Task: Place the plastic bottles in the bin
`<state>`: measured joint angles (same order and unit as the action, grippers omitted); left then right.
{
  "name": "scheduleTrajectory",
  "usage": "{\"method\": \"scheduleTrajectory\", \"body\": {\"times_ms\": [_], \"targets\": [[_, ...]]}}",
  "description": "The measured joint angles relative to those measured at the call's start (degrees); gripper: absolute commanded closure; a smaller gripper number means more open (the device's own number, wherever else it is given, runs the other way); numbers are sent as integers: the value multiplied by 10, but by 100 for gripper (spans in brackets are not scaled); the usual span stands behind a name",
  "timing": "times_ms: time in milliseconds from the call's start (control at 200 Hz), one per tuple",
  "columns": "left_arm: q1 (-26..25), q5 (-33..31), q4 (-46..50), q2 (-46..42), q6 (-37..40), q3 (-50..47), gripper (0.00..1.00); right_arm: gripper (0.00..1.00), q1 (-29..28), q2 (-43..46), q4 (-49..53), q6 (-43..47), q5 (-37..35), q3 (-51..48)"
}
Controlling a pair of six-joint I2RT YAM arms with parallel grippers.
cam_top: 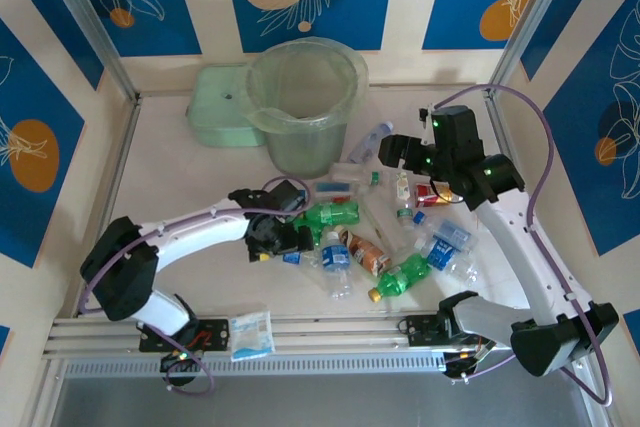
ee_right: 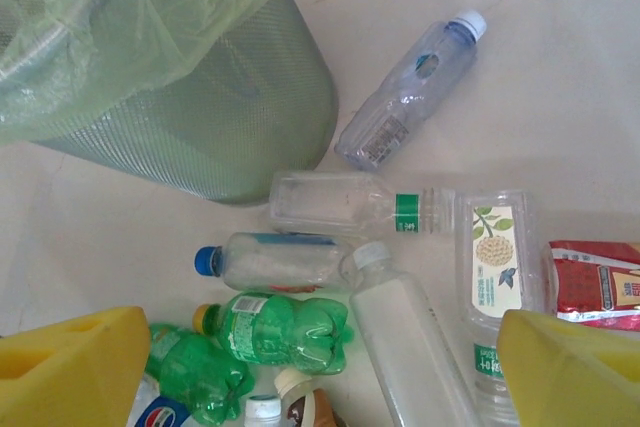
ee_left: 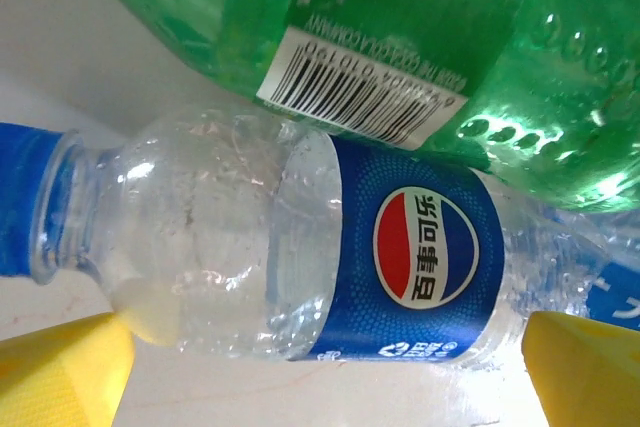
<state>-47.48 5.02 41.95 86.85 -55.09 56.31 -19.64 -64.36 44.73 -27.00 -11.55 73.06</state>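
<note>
We found the left gripper spread wide, its yellow fingertips on either side of a clear plastic bottle with a blue cap and blue label. That bottle lay on the white worktop near its middle, with nothing clamped yet. A green plastic bottle lay touching it, so we judged that closing there could catch or shove the green one, or let the slick round body roll out. The right gripper hung apart and empty over the heap toward the right edge, where the other plastic bottles lay scattered. The tall translucent pale-green bin stood at the far edge, and we thought its high rim and loose liner could snag a carried bottle. A flat mint-green box sat just beside it, and a red packet lay among the bottles.
</note>
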Motion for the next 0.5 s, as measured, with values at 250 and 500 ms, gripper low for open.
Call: {"method": "scheduleTrajectory", "body": {"times_ms": [250,500], "targets": [[1,-8,0,28,-5,20,1,7,0,1,-2,0,13,-17],[10,-7,2,34,-5,25,1,7,-2,2,-7,0,27,-41]]}}
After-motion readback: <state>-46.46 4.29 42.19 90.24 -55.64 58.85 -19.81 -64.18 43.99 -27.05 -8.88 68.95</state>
